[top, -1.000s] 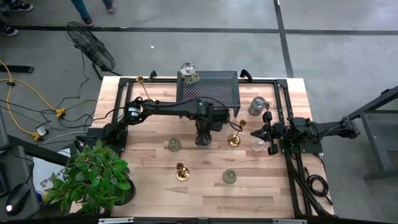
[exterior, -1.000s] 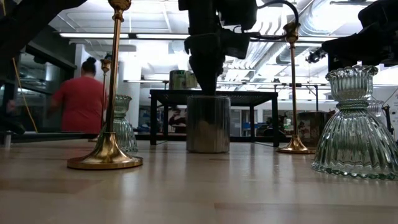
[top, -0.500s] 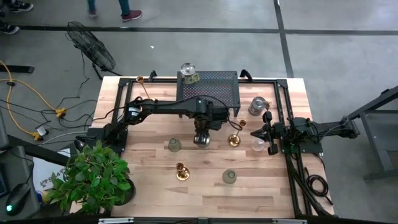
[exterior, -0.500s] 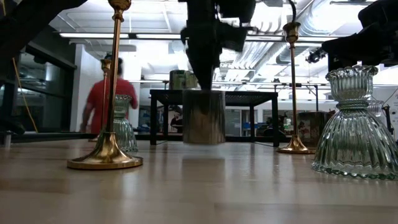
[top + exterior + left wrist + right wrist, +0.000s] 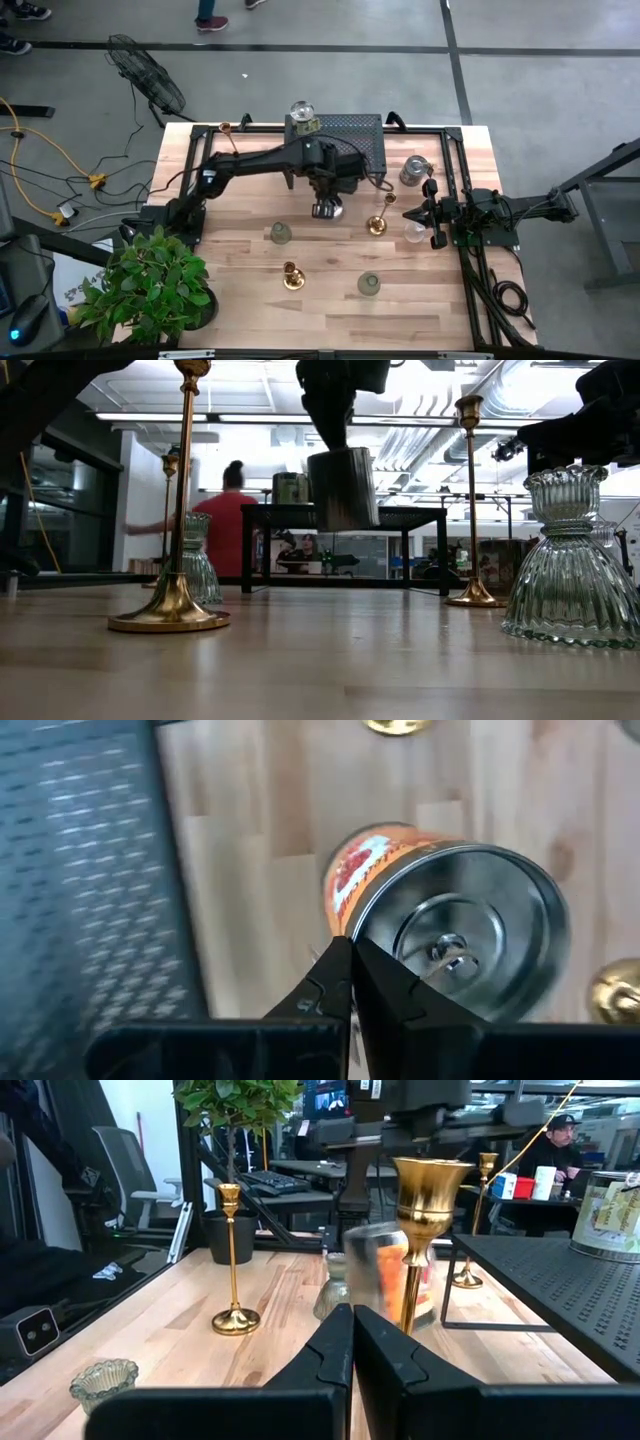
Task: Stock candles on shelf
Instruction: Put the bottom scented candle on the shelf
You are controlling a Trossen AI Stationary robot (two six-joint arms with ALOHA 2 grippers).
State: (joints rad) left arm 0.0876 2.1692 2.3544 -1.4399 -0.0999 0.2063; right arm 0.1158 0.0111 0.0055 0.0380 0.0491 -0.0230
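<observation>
Carrying a tin candle (image 5: pixel 328 208) in shut left gripper (image 5: pixel 327 196) jaws; shelf (image 5: pixel 350 135) beyond; most candles unstocked. Right gripper (image 5: pixel 410 215) shut, empty.

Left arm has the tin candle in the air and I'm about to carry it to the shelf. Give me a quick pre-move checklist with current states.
1. Grip: left end effector shut on the round silver tin candle: ok.
2. Lift: tin hangs clear of the wooden table: ok.
3. Height: tin's bottom looks below the black perforated metal shelf top: not ok.
4. Landing space: mesh bare except one jar candle at a corner: ok.
5. Path: tall brass candlestick stands beside the tin: cannot tell.
6. Right end effector shut, parked at table's right side: ok.
</observation>
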